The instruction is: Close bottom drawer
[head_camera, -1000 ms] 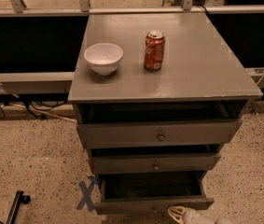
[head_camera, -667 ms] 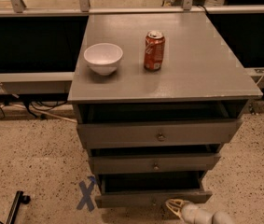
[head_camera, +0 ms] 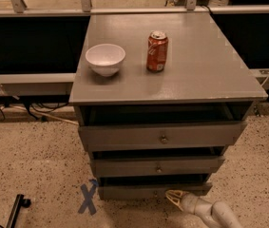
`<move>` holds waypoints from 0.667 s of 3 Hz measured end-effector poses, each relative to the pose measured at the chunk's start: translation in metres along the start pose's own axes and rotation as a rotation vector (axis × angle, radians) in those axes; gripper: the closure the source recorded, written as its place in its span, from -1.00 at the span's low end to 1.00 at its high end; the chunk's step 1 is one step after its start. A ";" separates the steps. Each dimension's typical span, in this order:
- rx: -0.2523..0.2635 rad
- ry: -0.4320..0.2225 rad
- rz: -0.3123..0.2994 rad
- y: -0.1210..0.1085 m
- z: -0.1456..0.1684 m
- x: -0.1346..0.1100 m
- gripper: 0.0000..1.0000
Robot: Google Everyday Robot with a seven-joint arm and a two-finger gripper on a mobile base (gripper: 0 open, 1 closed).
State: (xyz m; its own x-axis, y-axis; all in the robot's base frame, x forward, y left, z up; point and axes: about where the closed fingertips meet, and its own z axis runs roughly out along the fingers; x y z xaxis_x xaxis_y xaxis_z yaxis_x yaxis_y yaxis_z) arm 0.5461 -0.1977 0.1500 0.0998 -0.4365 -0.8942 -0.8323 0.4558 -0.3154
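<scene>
The bottom drawer [head_camera: 139,191] is the lowest and narrowest front of the grey cabinet [head_camera: 181,65]. It stands only slightly out, with a thin dark gap above its slim panel. My gripper [head_camera: 174,197] comes in from the lower right, its pale tip against the drawer front close to the small knob [head_camera: 156,193]. The mid drawer [head_camera: 158,166] and the wide top drawer [head_camera: 162,136] above it each stand a little out, with dark gaps above them.
A white bowl [head_camera: 105,58] and a red soda can [head_camera: 157,51] stand on the cabinet top. A blue X of tape [head_camera: 88,197] marks the speckled floor at the lower left. A black object [head_camera: 16,209] and cables lie at the far left.
The bottom drawer has slid inward; its dark open interior has shrunk to a thin gap. My gripper has moved up and in with the drawer front.
</scene>
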 end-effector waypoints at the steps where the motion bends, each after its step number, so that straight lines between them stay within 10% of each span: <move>1: -0.007 -0.023 -0.011 -0.014 0.008 -0.001 1.00; 2: -0.056 -0.033 -0.018 -0.005 0.007 0.005 1.00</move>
State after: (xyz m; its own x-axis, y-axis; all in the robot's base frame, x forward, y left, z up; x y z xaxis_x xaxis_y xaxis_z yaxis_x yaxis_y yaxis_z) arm 0.5550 -0.1965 0.1446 0.1328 -0.4178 -0.8988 -0.8593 0.4033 -0.3145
